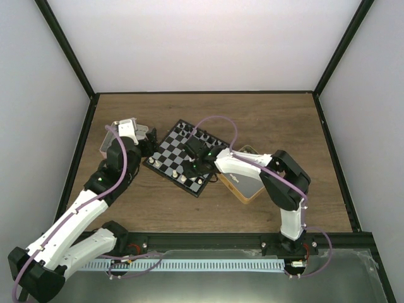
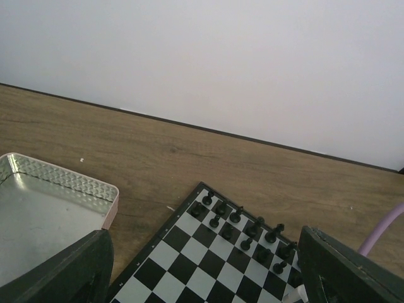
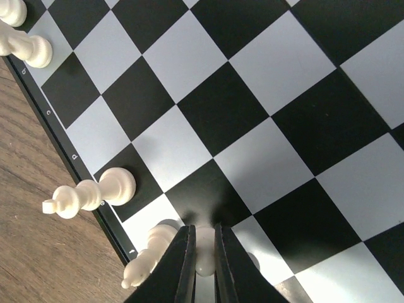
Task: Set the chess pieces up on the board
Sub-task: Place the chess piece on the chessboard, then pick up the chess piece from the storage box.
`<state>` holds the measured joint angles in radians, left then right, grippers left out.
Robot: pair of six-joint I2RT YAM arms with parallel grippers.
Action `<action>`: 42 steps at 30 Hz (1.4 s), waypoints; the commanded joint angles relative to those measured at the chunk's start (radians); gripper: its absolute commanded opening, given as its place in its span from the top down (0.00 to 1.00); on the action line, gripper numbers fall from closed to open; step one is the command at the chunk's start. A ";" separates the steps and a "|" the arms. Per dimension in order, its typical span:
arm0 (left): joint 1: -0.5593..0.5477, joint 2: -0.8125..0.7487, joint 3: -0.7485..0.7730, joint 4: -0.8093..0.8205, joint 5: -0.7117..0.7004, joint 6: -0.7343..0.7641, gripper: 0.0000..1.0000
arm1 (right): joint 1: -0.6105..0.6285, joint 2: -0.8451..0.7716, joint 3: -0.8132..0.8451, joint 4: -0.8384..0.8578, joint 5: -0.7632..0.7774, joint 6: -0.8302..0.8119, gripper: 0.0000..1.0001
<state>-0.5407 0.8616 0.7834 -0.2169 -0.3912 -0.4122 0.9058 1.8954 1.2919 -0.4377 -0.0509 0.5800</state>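
— What sort of place have you got me driving in?

— You're in a robotics lab test cell, not a home or a shop. Plain white panel walls (image 1: 202,44) in black frame posts (image 1: 66,47) box in your wood-grain surface (image 1: 265,120) on three sides.

— What else shows it?

— Your left arm (image 1: 82,211) and right arm (image 1: 284,189) are bolted to a dark rail (image 1: 208,238) at the near edge. Purple cables (image 1: 218,117) loop off them, and a slotted white cable duct (image 1: 208,265) runs just below the rail.
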 commanded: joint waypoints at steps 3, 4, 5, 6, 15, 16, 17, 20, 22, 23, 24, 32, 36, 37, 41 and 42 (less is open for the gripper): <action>0.007 0.002 -0.012 0.028 0.008 -0.003 0.18 | 0.012 0.032 0.057 -0.014 0.002 -0.016 0.98; 0.007 0.002 -0.011 0.027 0.008 -0.003 0.18 | 0.012 0.035 0.059 -0.012 -0.001 -0.014 0.98; 0.007 0.002 -0.012 0.027 0.008 -0.004 0.18 | 0.012 0.038 0.060 -0.009 0.000 -0.013 0.98; 0.007 0.001 -0.011 0.027 0.008 -0.004 0.18 | 0.012 0.041 0.063 -0.007 0.001 -0.012 0.98; 0.007 0.001 -0.012 0.027 0.009 -0.003 0.18 | 0.011 0.079 0.108 -0.033 0.034 -0.018 0.97; 0.007 0.001 -0.012 0.026 0.008 -0.002 0.18 | 0.012 0.079 0.110 -0.034 0.035 -0.020 0.96; 0.007 0.001 -0.013 0.025 0.008 -0.003 0.18 | 0.012 0.079 0.108 -0.033 0.035 -0.020 0.96; 0.007 -0.003 -0.014 0.025 0.006 -0.004 0.18 | 0.012 0.080 0.109 -0.035 0.031 -0.019 0.94; 0.007 -0.003 -0.014 0.025 0.006 -0.004 0.18 | 0.011 0.075 0.107 -0.036 0.030 -0.017 0.91; 0.008 -0.003 -0.015 0.025 0.007 -0.004 0.18 | 0.012 0.072 0.109 -0.037 0.029 -0.017 0.89; 0.007 -0.003 -0.014 0.025 0.007 -0.004 0.18 | 0.012 0.069 0.110 -0.038 0.028 -0.017 0.88; 0.008 -0.006 -0.014 0.026 0.009 -0.004 0.18 | 0.011 0.035 0.120 -0.033 0.021 -0.006 0.78; 0.008 -0.008 -0.014 0.025 0.008 -0.003 0.18 | 0.011 -0.011 0.108 -0.015 0.050 0.012 0.74; 0.008 -0.009 -0.014 0.024 0.007 -0.003 0.18 | 0.010 -0.030 0.099 -0.009 0.061 0.018 0.73; 0.008 -0.012 -0.013 0.024 0.008 -0.002 0.18 | -0.003 -0.144 0.034 0.010 0.171 0.077 0.71; 0.008 -0.013 -0.014 0.023 0.006 -0.003 0.18 | -0.011 -0.177 0.007 0.011 0.206 0.098 0.71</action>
<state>-0.5373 0.8627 0.7830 -0.2119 -0.3870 -0.4149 0.9066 1.8656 1.3502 -0.4549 0.0200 0.6056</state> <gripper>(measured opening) 0.817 0.289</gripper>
